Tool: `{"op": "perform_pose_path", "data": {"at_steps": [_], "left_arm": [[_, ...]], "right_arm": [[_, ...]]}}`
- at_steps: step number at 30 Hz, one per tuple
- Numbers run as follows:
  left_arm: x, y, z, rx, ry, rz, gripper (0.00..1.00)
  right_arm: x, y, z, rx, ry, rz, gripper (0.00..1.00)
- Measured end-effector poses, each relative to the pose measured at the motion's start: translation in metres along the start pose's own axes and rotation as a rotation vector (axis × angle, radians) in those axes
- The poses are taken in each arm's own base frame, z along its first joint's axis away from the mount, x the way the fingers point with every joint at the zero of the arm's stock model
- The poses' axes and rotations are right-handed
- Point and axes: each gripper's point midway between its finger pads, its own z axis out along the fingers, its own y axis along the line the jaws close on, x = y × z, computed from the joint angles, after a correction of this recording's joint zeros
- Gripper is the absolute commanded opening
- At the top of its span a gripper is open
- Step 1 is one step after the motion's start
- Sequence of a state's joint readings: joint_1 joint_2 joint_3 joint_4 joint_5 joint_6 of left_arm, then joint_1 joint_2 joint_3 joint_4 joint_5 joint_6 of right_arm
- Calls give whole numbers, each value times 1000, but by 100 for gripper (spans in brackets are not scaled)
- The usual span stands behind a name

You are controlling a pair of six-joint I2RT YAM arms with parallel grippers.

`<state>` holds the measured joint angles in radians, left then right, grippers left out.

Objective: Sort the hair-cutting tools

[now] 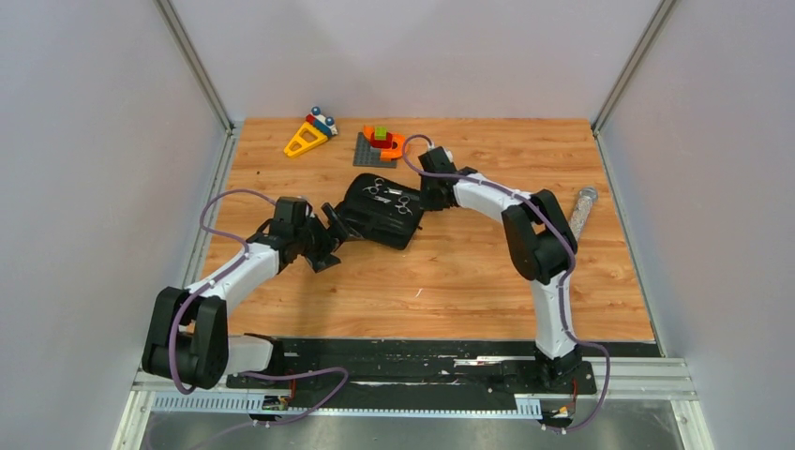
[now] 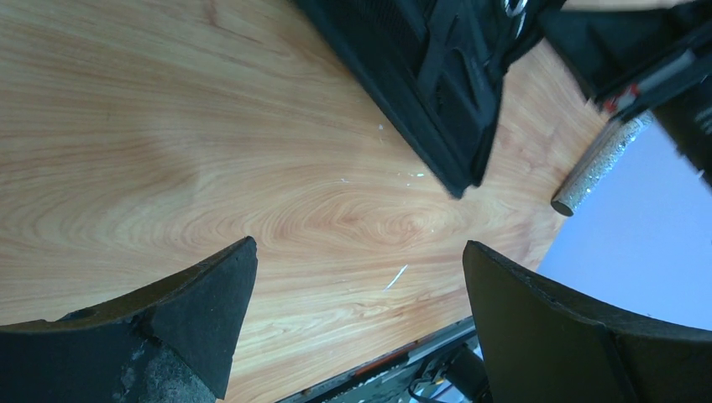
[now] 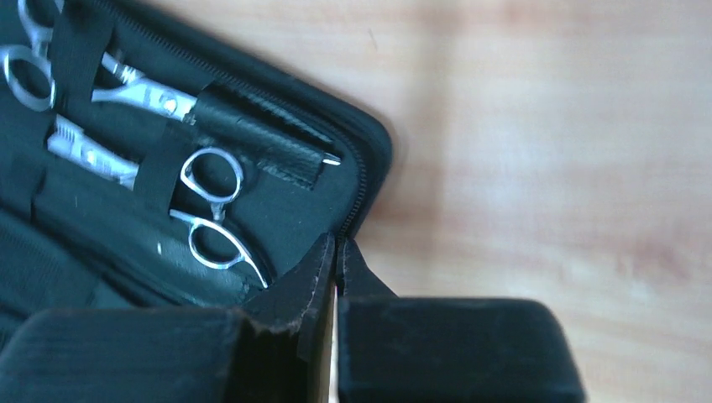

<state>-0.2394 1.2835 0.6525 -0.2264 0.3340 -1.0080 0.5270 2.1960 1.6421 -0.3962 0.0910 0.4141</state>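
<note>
Shows, at left in the overhead view, the left gripper [image 1: 330, 239] spread wide and grasping nothing, poised low over the wooden table [image 1: 450, 281] just beside the left end of an open black case [image 1: 370, 225]. Confirms it from the left wrist: two dark fingers [image 2: 201, 311] well apart above bare wood, the case's corner ahead of them. Sets a yellow toy triangle [image 1: 305, 141] at the back of the table, well apart from the case. Finds the hair-cutting tools mid-table, inside the case: the upper scissors [image 1: 377, 187] and the lower scissors [image 1: 403, 207], both silver, both flat on the black lining, with one pair seen under a black strap in the right wrist view. Puts a grey plate [image 1: 364, 153] with coloured blocks [image 1: 382, 139] just behind the case. Catches the right gripper [image 1: 427, 200] clenched tight, fingertips pressed together right at the case's zipped right rim; no telling about a pinch on that rim. Leaves a clear glittery tube [image 1: 583, 208] lying near the table's right edge.
</note>
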Motion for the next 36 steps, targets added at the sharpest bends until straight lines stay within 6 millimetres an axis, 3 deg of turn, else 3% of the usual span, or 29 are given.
{"op": "perform_pose_path", "data": {"at_steps": [2,6,11,14,17,20,24,28,32,36], "left_arm": [[1,-3,1,11,2,3,100],[3,-4,2,23,9,4,100],[5,-1,4,16,15,7,100],[5,3,4,-3,13,22,100],[2,5,3,-28,5,47,100],[-13,-4,0,-29,-25,81,100],[-46,-27,2,3,-72,135,100],[-70,-42,21,22,-65,179,100],[-79,-44,52,23,-11,194,100],[-77,-38,77,23,56,182,100]], "right_arm": [[24,-6,-18,18,50,66,1],[72,-6,-50,29,137,146,22],[133,30,-85,-37,266,86,46],[156,44,-106,-71,331,24,55],[143,40,-123,-92,314,-1,57],[105,25,-130,-108,242,15,58],[51,-3,-125,-155,149,105,58],[25,-29,-113,-209,122,205,57],[18,-42,-89,-260,145,282,51],[27,-43,-60,-291,201,316,44]]}}
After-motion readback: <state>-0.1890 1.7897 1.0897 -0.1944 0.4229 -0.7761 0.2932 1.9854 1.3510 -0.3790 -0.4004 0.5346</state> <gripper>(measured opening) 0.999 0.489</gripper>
